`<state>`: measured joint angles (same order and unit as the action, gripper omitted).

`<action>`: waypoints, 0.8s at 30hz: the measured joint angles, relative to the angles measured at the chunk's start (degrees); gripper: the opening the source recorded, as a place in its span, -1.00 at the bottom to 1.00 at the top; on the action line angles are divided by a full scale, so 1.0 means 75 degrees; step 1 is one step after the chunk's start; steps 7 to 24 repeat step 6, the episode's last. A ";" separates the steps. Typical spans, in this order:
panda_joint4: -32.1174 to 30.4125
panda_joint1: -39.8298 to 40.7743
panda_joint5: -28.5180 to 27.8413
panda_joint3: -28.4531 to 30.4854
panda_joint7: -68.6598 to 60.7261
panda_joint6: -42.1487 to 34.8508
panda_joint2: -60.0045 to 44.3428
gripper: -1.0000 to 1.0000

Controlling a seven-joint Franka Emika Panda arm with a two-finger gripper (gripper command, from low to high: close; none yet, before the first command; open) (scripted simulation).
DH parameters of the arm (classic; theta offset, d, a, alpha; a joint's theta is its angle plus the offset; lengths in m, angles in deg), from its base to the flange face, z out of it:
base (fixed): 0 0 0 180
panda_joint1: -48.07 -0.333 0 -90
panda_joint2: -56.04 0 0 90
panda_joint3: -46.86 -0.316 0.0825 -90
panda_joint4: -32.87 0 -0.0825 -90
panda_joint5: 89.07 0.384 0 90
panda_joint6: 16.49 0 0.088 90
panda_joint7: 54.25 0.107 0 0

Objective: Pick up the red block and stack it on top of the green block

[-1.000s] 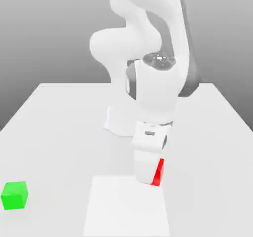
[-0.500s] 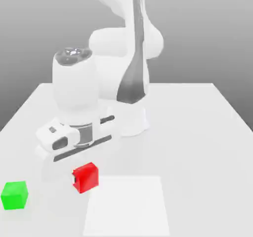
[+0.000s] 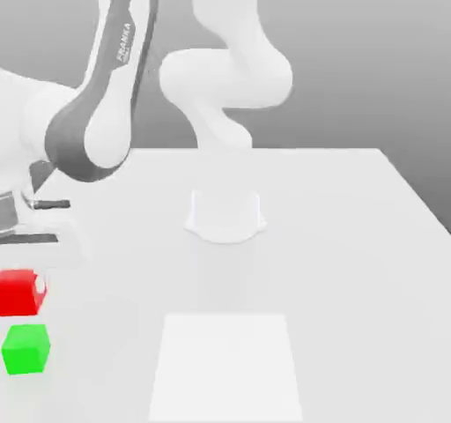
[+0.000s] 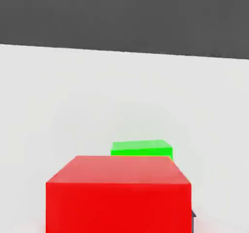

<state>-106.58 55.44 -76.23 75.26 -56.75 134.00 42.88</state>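
**Operator:** Report the change in position.

**Arm:** Since a second ago I have swung my arm from the counter's (image 3: 352, 236) middle across to the exterior view's left edge, carrying the red block (image 3: 19, 292) with me. It now hangs just above the green block (image 3: 25, 349), which rests on the counter.

**Operator:** State of the hand?

**Arm:** My hand (image 3: 18, 267) is closed only to the red block's width, and the red block is held in it, off the counter.

**Operator:** Current step and next move?

**Arm:** Transport is ending, I judge. Next I must centre the red block over the green one, lower it until the faces meet, then release.

**Operator:** Orientation?

**Arm:** It is a cube, so it has no long axis. Its faces sit level, roughly square to the green block's.
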 joint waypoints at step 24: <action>0.0078 0.0377 0.0751 -0.0479 -0.0522 0.0567 -0.0735 1.00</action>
